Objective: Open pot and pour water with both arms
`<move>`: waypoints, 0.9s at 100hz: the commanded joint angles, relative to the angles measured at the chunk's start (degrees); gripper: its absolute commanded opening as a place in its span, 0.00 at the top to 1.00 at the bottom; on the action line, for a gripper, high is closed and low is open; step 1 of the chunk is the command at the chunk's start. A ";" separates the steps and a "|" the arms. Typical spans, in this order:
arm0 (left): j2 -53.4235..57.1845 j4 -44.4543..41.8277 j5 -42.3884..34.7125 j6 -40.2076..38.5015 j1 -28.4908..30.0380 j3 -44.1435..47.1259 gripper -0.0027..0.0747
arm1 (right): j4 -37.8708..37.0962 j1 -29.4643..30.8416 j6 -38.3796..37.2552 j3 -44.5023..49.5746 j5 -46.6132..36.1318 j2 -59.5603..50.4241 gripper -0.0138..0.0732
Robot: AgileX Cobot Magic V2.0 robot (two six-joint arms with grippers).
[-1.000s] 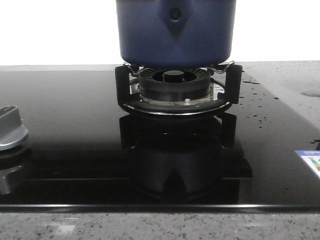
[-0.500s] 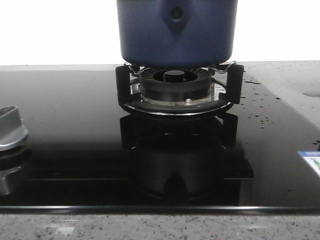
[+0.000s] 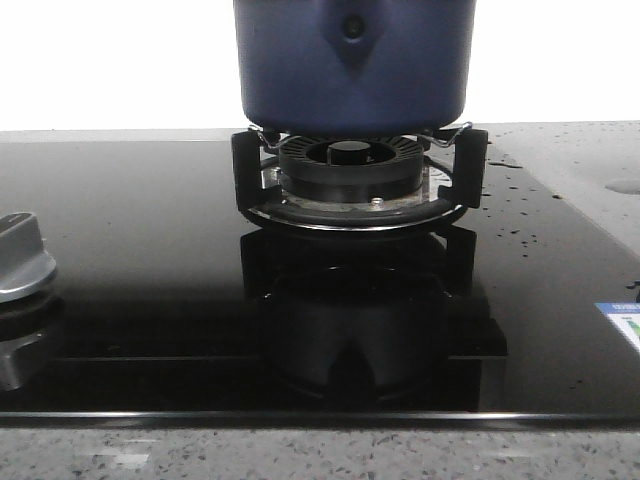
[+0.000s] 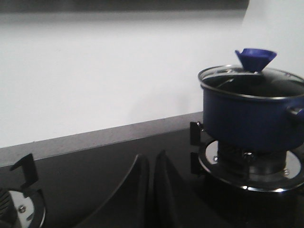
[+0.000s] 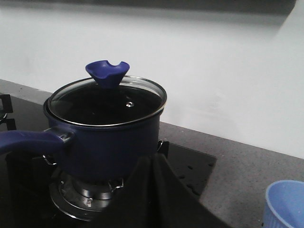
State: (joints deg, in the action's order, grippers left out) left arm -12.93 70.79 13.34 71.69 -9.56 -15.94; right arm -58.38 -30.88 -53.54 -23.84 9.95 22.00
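The dark navy-blue pot (image 3: 352,62) stands on the black ring burner (image 3: 350,170) at the back middle of the hob. A glass lid (image 5: 108,101) with a blue funnel-shaped knob (image 5: 107,72) closes it. Its long blue handle (image 5: 28,140) shows in the right wrist view. The pot also shows in the left wrist view (image 4: 251,116). My left gripper (image 4: 152,157) is shut and empty, low over the hob, well to the side of the pot. My right gripper (image 5: 152,159) is shut and empty, close beside the pot's wall. Neither gripper shows in the front view.
A light blue bowl (image 5: 285,204) sits on the grey counter beside the hob. A metal control knob (image 3: 22,258) is at the hob's left edge. A second burner's support (image 4: 21,190) shows in the left wrist view. Water drops (image 3: 515,215) lie right of the burner.
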 commanded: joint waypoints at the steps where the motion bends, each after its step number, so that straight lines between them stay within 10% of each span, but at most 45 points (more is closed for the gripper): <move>1: -0.42 -16.40 -3.51 -14.72 0.11 -1.26 0.99 | -0.82 -0.25 -0.19 -1.43 -1.59 0.12 0.92; 20: 2.30 -61.96 -6.36 -59.97 0.11 3.49 0.99 | -0.82 -0.25 -0.19 -1.43 -1.58 0.12 0.92; 90: 14.90 -69.97 2.98 -69.00 7.47 18.61 0.99 | -0.82 -0.25 -0.19 -1.43 -1.58 0.12 0.92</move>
State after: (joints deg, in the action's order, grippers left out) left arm 0.11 0.41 18.66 3.53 -3.00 0.10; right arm -58.31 -30.88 -53.54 -23.84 10.18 22.00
